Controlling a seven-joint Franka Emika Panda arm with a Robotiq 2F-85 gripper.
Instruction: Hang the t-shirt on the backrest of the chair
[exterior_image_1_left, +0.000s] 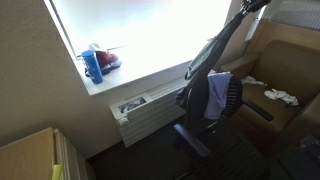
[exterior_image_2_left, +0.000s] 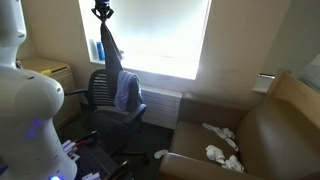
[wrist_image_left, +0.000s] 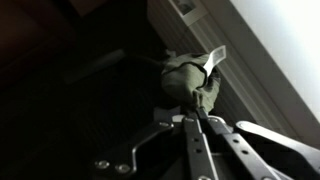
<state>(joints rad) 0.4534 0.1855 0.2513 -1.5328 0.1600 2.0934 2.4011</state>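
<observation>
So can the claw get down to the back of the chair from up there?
Probably yes. The claw, shut on the t-shirt, hangs high above the chair's backrest. Only the dangling shirt itself lies between them, and nothing else seems to block the way down.

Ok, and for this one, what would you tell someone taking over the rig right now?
Hand: shut on the t-shirt, high above the chair.
T-shirt: hangs stretched from the hand; its lower part appears to lie over the backrest.
Done: shirt picked up and partly draped over the chair.
Left: lower the hand, settle the shirt across the backrest, let go, pull away.
</observation>
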